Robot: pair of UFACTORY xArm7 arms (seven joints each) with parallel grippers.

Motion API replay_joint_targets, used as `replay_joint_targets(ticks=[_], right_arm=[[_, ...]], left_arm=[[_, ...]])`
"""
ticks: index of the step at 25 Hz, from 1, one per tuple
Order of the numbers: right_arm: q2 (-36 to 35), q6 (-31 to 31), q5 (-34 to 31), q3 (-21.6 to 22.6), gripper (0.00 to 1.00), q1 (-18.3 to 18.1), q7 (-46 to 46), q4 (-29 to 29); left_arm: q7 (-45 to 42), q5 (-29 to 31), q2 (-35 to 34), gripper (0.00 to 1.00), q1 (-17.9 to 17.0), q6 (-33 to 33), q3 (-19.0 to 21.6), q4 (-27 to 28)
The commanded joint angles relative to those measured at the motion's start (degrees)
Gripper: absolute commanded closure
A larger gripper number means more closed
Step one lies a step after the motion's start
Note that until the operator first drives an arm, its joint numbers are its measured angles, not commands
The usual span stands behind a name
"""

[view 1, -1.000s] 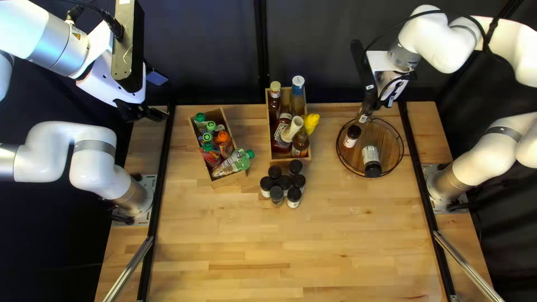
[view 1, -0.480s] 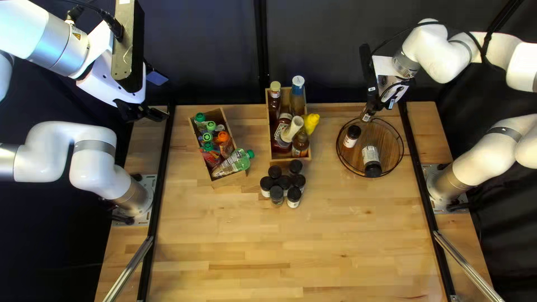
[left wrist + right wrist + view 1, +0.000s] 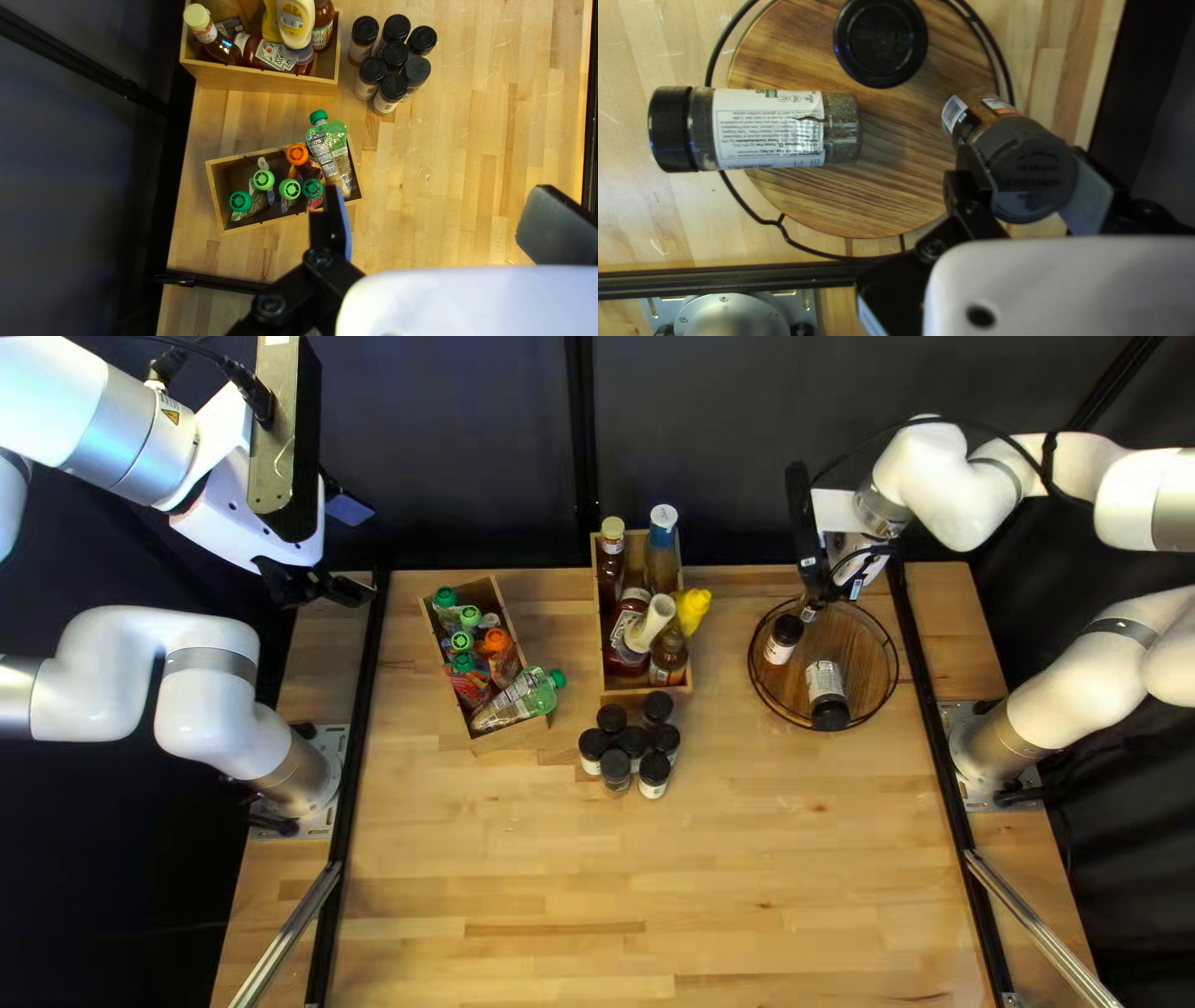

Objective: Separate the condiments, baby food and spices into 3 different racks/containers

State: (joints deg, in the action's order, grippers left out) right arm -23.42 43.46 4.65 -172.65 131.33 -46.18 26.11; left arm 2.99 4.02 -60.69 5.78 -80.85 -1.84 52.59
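Dark curtain [image 3: 747, 461] hangs behind the wooden desk [image 3: 747, 871], where the sorting looks well advanced. The condiments and baby food appear finished; the spices are what remains.

Nothing sits between the well-spread fingers of the left end effector [image 3: 439, 205]. Close ahead of it, a wooden box [image 3: 214, 186] holds the baby food pouches [image 3: 263, 180], one pouch leaning out over the end. Farther ahead, a second wooden box [image 3: 268, 81] carries the condiment bottles [image 3: 274, 55], ketchup, mayonnaise and mustard among them.

The right end effector [image 3: 1027, 174] is closed on a grey-lidded spice jar [image 3: 1027, 158], held tilted at the round wooden tray [image 3: 890, 193]; I cannot tell whether the jar's base touches the wood. Just beside that end effector, a black-lidded jar [image 3: 881, 40] stands upright, while a labelled spice jar [image 3: 769, 127] lies ahead on its side, its lid reaching past the wood.

Seven more spice jars [image 3: 395, 56], well apart from the right end effector, stand bunched on the desk. By my reckoning, setting down the held one leaves those seven to move.
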Motion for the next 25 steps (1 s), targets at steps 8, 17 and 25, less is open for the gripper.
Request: replay_joint_targets(ticks=[8, 17, 25], right_arm=[[1.4, -1.3, -0.1, 0.1, 0.08, 0.0, -0.1, -0.1], [-7.7, 6.7, 1.7, 1.8, 0.0, 2.5, 2.2, 1.1], [-10.6, 13.6, 10.1, 5.4, 0.0, 10.0, 6.9, 7.1]], left_arm=[[0.0, 0.0, 0.0, 0.0, 0.0, 0.0, 0.0, 0.0], [0.0, 0.0, 0.0, 0.0, 0.0, 0.0, 0.0, 0.0], [0.0, 0.0, 0.0, 0.0, 0.0, 0.0, 0.0, 0.0]])
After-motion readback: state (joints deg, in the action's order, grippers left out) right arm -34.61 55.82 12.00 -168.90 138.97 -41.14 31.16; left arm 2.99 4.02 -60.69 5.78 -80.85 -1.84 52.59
